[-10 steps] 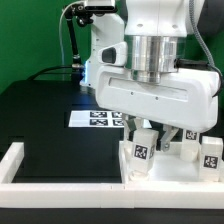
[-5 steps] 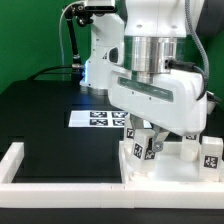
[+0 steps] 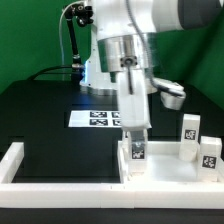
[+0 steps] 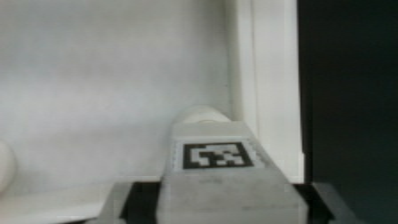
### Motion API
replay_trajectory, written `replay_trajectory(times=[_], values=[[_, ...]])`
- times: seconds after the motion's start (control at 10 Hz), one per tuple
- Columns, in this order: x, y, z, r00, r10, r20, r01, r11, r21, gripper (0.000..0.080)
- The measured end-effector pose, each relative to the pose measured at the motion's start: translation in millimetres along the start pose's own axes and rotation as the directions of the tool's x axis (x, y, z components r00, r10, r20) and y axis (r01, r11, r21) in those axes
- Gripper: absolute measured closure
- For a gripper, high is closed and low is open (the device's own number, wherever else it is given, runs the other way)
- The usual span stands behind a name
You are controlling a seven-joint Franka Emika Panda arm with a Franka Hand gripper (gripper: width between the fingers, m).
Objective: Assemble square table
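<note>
My gripper (image 3: 136,143) is shut on a small white leg block (image 3: 138,152) with a black-and-white tag and holds it upright at the left near corner of the white square panel (image 3: 165,168). In the wrist view the leg block (image 4: 217,150) stands between my dark fingers (image 4: 135,203), with my gripper (image 4: 217,206) over the panel (image 4: 107,90) beside its raised rim (image 4: 267,60). Whether the leg touches the panel I cannot tell. Two more tagged leg blocks (image 3: 190,132) (image 3: 210,153) stand on the panel's right side.
The marker board (image 3: 98,118) lies on the black work surface (image 3: 50,110) behind the panel. Long white bars (image 3: 60,180) frame the near edge and the left corner. The robot's base (image 3: 95,50) stands at the back.
The wrist has turned about a quarter turn, so the hand now shows its narrow side. The held leg block stays at the panel's left corner.
</note>
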State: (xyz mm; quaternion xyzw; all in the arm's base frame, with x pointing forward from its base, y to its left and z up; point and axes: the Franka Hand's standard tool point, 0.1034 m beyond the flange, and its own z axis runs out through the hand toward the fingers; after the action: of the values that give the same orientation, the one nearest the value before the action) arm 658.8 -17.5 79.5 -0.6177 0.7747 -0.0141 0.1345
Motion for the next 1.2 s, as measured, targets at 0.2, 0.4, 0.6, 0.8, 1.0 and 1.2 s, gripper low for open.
replay_trajectory(times=[0.2,0.4,0.6,0.8,1.0,1.2], values=[[-0.6,0.1,0.8,1.0,-0.019,-0.002,0.019,1.0,-0.003,0.042],[-2.2,-1.0,-0.5,0.969,-0.245,-0.022,0.245,0.969,-0.028,0.0191],[-3.8,-1.1,-1.1,0.833,-0.552,-0.027,0.55,0.833,-0.052,0.0158],[-1.9,-1.3,-1.0,0.781,-0.624,-0.025,0.622,0.781,-0.056,0.0152],[-2.9,-1.4,-1.1,0.625,-0.78,-0.024,0.776,0.625,-0.082,0.015],[-11.2,-2.1,-1.2,0.433,-0.901,-0.023,0.894,0.432,-0.121,0.015]])
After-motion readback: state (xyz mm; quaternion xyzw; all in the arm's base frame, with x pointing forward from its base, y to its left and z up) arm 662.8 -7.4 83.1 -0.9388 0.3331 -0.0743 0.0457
